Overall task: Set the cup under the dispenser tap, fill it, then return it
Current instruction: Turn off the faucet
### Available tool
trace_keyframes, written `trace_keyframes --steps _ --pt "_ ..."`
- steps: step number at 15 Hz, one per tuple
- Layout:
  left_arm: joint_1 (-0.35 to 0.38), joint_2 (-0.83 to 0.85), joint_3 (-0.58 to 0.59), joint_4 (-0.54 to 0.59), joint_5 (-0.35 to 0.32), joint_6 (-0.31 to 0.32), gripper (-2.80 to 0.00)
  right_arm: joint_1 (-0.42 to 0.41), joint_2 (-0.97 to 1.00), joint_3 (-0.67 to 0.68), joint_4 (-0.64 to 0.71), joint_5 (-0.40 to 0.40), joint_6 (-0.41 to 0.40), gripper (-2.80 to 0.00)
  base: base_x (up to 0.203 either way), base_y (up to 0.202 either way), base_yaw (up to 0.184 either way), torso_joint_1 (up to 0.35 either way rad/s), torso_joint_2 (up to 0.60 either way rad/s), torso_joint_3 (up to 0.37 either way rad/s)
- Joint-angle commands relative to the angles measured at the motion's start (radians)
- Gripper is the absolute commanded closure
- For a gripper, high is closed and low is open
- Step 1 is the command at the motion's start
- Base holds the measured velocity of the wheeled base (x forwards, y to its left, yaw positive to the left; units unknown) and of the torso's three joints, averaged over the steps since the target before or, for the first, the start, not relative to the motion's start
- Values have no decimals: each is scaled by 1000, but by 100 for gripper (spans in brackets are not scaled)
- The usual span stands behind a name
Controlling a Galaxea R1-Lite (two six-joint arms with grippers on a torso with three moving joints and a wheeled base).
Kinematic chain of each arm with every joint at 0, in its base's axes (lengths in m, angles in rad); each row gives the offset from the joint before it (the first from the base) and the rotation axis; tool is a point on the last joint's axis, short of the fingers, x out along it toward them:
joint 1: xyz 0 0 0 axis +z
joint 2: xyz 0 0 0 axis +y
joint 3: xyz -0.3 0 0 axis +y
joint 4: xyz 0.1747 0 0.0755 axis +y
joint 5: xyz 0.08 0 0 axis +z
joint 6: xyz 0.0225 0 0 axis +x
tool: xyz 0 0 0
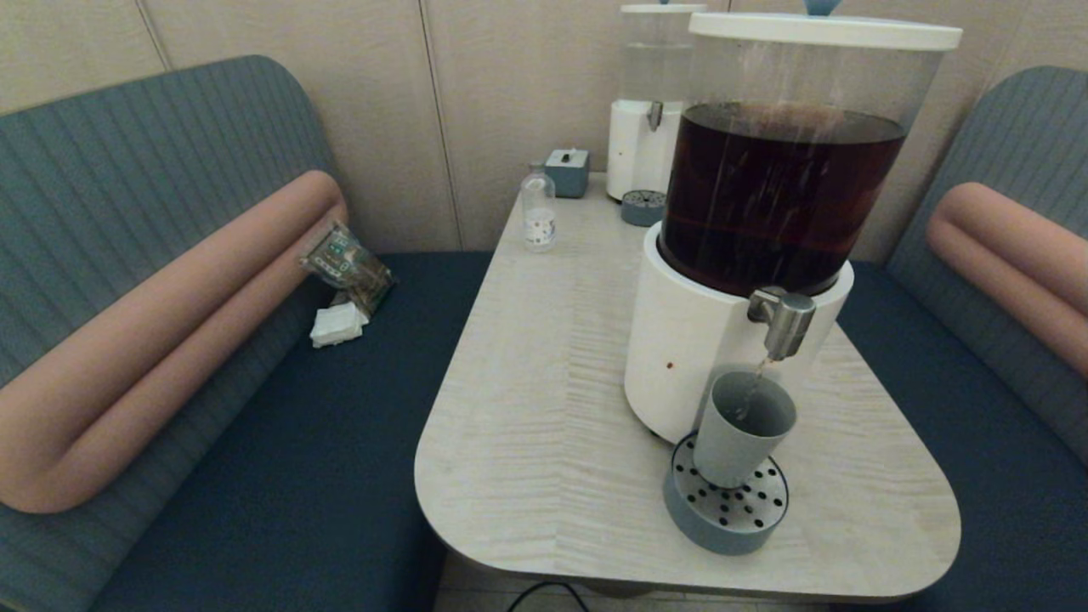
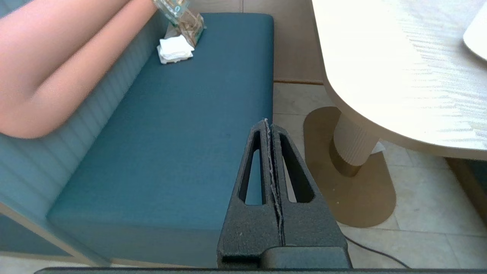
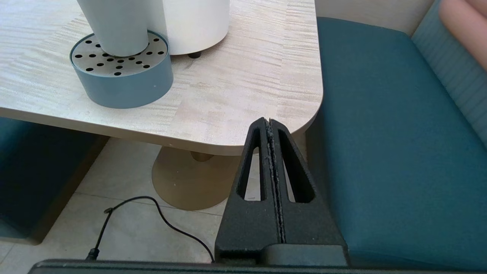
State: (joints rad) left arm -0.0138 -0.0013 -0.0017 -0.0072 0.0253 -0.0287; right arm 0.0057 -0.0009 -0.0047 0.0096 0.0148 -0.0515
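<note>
The grey-blue cup (image 1: 742, 429) stands upright on the round perforated drip tray (image 1: 727, 510), right below the steel dispenser tap (image 1: 782, 319). A thin stream runs from the tap into the cup. The cup's lower part (image 3: 114, 26) also shows in the right wrist view, on the tray (image 3: 121, 78). Neither arm appears in the head view. My left gripper (image 2: 268, 121) is shut and empty, low beside the table over the left bench. My right gripper (image 3: 268, 121) is shut and empty, below the table's near right corner, well apart from the cup.
The big white-based dispenser (image 1: 765, 204) of dark liquid fills the table's right side. A clear-tank dispenser (image 1: 650, 102), its own small tray, a grey box (image 1: 567, 172) and a small bottle (image 1: 538, 208) stand at the back. A packet and napkins (image 1: 344, 285) lie on the left bench. A cable (image 3: 152, 217) lies on the floor.
</note>
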Motion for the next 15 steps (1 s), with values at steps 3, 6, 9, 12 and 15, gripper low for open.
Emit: trace_keyframes --steps 3,6,9,12,15 --pt "0 0 2 -2 4 -11 0 0 -2 0 1 1 -1 0 0 0 0 0 0 0" --pt "0 4 -114 10 -11 -15 0 0 -2 0 1 1 -1 0 0 0 0 0 0 0" --pt "0 107 -396 90 -103 -16 0 0 -2 0 0 1 -1 0 0 0 0 0 0 0" --pt "-24 385 -637 147 -197 -18 0 0 -2 0 0 1 -1 0 0 0 0 0 0 0" --pt "-44 638 -780 168 -397 -10 0 0 -2 0 0 1 -1 0 0 0 0 0 0 0"
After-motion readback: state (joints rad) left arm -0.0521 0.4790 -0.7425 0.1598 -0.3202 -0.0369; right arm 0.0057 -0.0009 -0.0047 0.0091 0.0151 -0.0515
